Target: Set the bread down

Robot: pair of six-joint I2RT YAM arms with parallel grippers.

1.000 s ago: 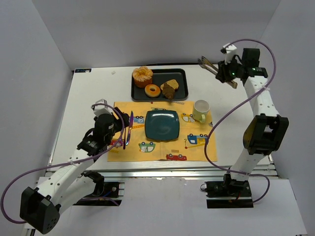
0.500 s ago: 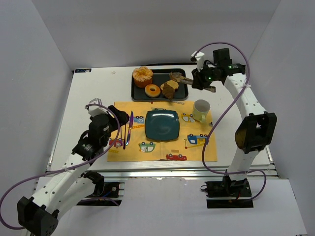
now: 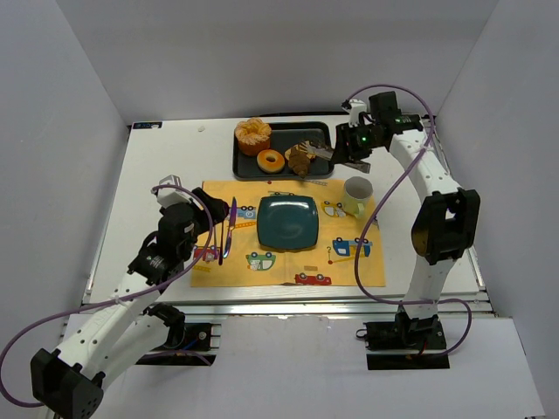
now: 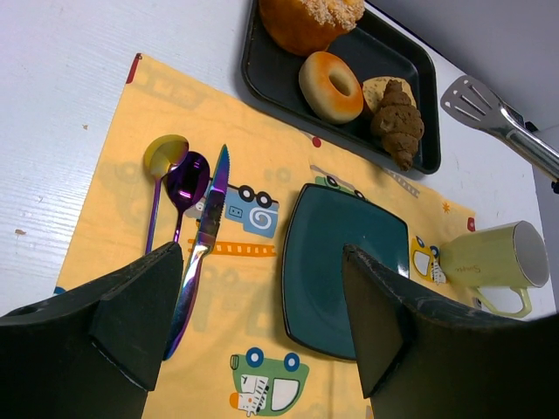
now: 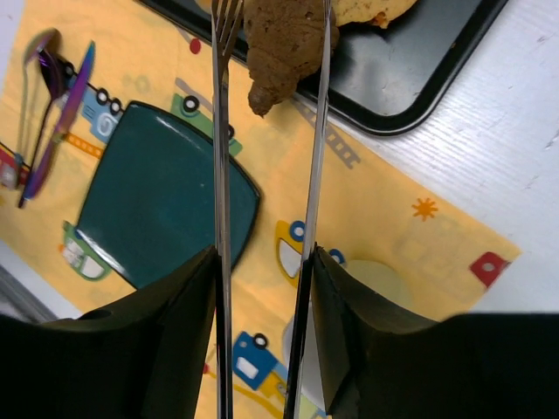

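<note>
The bread [image 3: 300, 158] is a brown croissant-shaped piece at the front edge of the black tray [image 3: 325, 131], also seen in the left wrist view [image 4: 397, 122]. My right gripper [image 3: 349, 144] is shut on metal tongs [image 5: 220, 157]. The tongs' two arms stand apart on either side of the bread [image 5: 284, 44]; their tips run out of view, so I cannot tell whether they touch it. My left gripper [image 3: 223, 214] hangs open and holds nothing, high over the yellow placemat [image 4: 262, 288] left of the teal square plate [image 3: 287, 221].
The tray also holds an orange muffin [image 3: 253, 135], a glazed donut [image 3: 271, 161] and a flat biscuit [image 4: 377, 87]. A pale green mug [image 3: 356, 196] stands right of the plate. A knife [image 4: 205, 236] and two spoons [image 4: 179, 188] lie on the mat's left side.
My right arm has swung in from the far right corner to the tray, bringing the tongs over the bread, and the tongs have spread a little. The left arm has barely shifted.
</note>
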